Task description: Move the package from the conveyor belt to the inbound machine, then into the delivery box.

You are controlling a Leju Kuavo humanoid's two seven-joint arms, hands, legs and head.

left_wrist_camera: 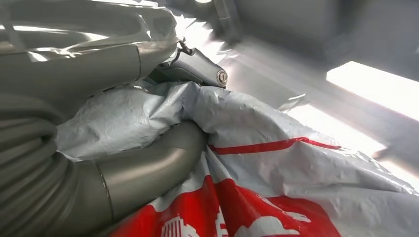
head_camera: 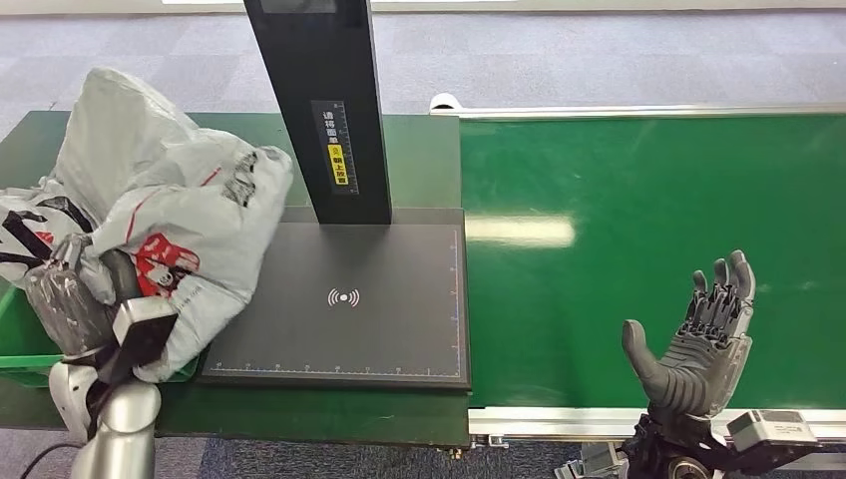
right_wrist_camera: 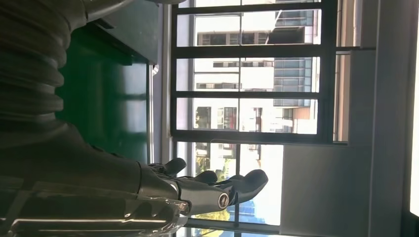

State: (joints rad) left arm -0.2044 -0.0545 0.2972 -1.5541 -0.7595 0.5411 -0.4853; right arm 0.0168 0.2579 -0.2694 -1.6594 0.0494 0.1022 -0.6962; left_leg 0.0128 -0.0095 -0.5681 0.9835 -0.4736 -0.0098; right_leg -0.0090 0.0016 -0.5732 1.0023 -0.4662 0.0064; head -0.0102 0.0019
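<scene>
The left hand (head_camera: 75, 299) grips a grey plastic mailer package (head_camera: 170, 200) with red print, its thumb and fingers pressed into the crumpled film in the left wrist view. The package hangs over the left edge of the black inbound machine (head_camera: 344, 299), partly over its scanning plate and partly over the green delivery box (head_camera: 15, 344), beside other bagged parcels (head_camera: 25, 235). The right hand (head_camera: 698, 334) is raised above the near edge of the green conveyor belt (head_camera: 648, 230), fingers spread and holding nothing.
</scene>
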